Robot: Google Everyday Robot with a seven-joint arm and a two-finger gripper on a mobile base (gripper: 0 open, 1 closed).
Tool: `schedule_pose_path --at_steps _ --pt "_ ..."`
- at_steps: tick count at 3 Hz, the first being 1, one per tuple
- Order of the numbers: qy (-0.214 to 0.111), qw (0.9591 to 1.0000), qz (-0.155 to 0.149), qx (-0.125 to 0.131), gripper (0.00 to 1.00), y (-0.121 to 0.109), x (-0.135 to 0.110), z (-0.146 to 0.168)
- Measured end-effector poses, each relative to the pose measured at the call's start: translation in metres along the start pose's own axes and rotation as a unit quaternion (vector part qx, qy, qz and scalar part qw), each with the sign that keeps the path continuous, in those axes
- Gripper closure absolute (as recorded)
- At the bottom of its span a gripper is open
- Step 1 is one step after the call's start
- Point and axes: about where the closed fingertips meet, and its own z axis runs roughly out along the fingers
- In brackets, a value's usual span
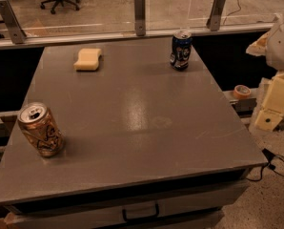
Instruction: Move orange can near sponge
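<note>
The orange can (40,129) stands upright near the table's front left corner, silver top with pull tab showing. The pale yellow sponge (88,59) lies flat at the back left of the table, well behind the can. My gripper (271,109) hangs off the table's right side, beyond its edge and far from both the can and the sponge. It holds nothing that I can see.
A dark blue can (180,50) stands upright at the back right of the grey table (142,118). A glass barrier with metal posts (140,13) runs behind the table. A tape roll (241,90) lies on a ledge to the right. Cables (275,163) lie on the floor.
</note>
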Motion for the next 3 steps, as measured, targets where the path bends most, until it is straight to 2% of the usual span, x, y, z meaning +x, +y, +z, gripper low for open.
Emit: schedule_pose_path --at_steps 1,2,3 --pt "0.0 1.0 0.0 0.0 0.0 0.0 0.0 0.0" --pt "-0.014 0.9999 0.001 -0.003 0.0 -0.003 -0.005 0.004" --pt "-0.083 0.9953 -0.031 -0.04 0.0 -0.002 -0.054 0.042"
